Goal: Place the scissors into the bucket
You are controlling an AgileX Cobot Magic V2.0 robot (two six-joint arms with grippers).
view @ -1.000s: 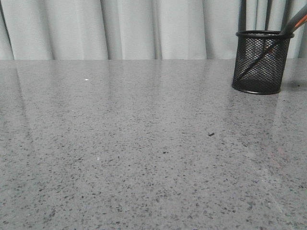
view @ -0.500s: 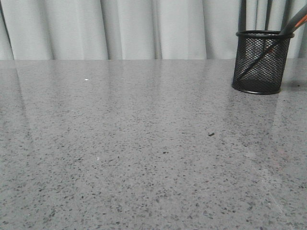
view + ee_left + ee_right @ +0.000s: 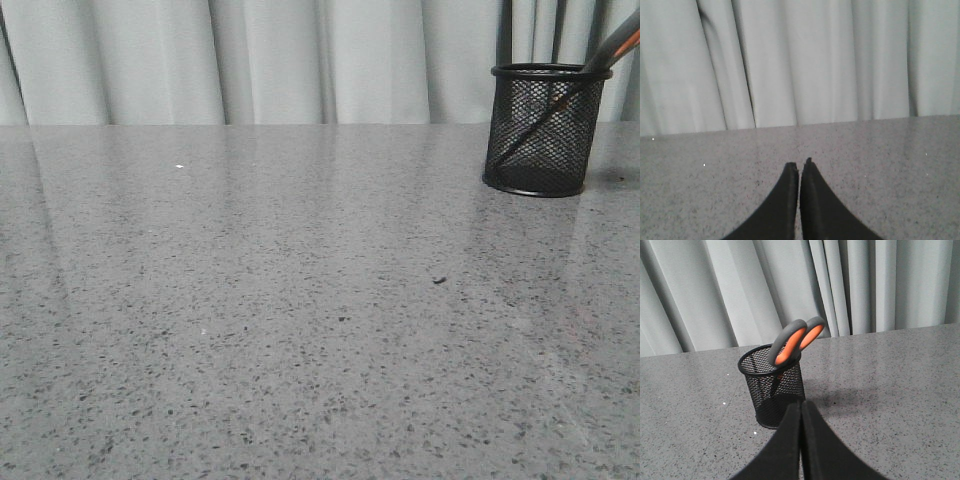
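At the far right of a grey speckled table (image 3: 300, 330), close to its back edge, a small black wire-mesh bucket (image 3: 545, 130) stands upright in the front view. The scissors (image 3: 612, 48) are inside it, blades down and leaning, so that a thin dark line slants across the mesh and the dark grey handles with a streak of orange stick out over the rim toward the right edge of the frame. Pale grey curtains (image 3: 300, 60) hang in folds behind the table across the whole width. Neither arm appears in this front view. In the right wrist view the bucket (image 3: 774, 390) stands just beyond the right gripper (image 3: 800, 404), whose two black fingers are pressed together with only a hairline seam between them and nothing held. There the scissors (image 3: 792, 342) show clearly: two finger loops, dark grey outside and orange inside, resting against the bucket's rim and tilted toward the curtains (image 3: 715, 290). A soft shadow lies on the table (image 3: 890, 390) beside the bucket. In the left wrist view the left gripper (image 3: 800, 167) is likewise closed and empty, its black fingertips nearly touching above bare table (image 3: 890, 165), with curtains (image 3: 790, 60) behind.
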